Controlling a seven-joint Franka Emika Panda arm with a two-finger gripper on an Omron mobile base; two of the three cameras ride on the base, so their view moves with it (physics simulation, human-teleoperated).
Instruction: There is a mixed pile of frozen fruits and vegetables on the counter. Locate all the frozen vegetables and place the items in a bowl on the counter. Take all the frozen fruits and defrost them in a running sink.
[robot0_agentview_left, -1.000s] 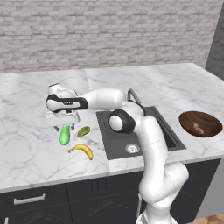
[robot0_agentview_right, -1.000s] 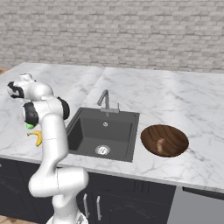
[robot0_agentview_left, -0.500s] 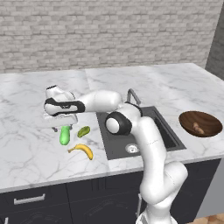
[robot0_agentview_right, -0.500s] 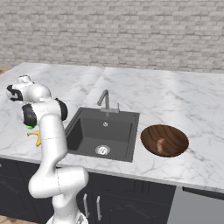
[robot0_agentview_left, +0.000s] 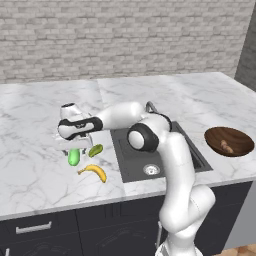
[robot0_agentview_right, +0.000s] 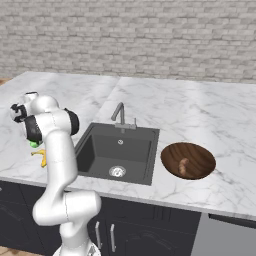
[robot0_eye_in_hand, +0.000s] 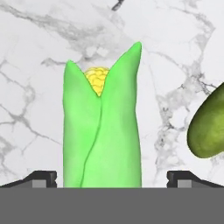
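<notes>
All positions are given relative to the sink (robot0_agentview_left: 150, 150), read from left to right in the left base view.

Farthest from the sink's left edge, the gripper (robot0_agentview_left: 70, 146) hangs low over the counter (robot0_agentview_left: 35, 170), pointing down. In the hand view the two fingertips (robot0_eye_in_hand: 41, 178) stand at their widest, one on each side of the bright green oblong piece (robot0_eye_in_hand: 103, 127), with a gap of bare marble between each tip and the piece. The jaws are fully apart and hold nothing. The hand view also shows this piece as an ear of corn: green husk with yellow kernels exposed at its far end.

In the left base view the corn (robot0_agentview_left: 74, 157) lies on the counter directly below the gripper, well to the left of the sink. Just beside it, on the side nearer the sink, lies the olive-green oval (robot0_agentview_left: 95, 150); the two pieces are close but apart. The hand view shows the same oval (robot0_eye_in_hand: 209, 127) at the right edge, clear of the fingertips. The yellow banana (robot0_agentview_left: 94, 171) lies in front of both pieces, also left of the sink and apart from them.

The sink itself is a dark recessed basin with a round silver drain (robot0_agentview_left: 151, 169). The faucet (robot0_agentview_right: 120, 114) stands at its rear edge.

Right of the sink, near the front edge of the counter, sits the wooden bowl (robot0_agentview_left: 229, 141). The brown oblong piece (robot0_agentview_left: 226, 146) lies inside it.
</notes>
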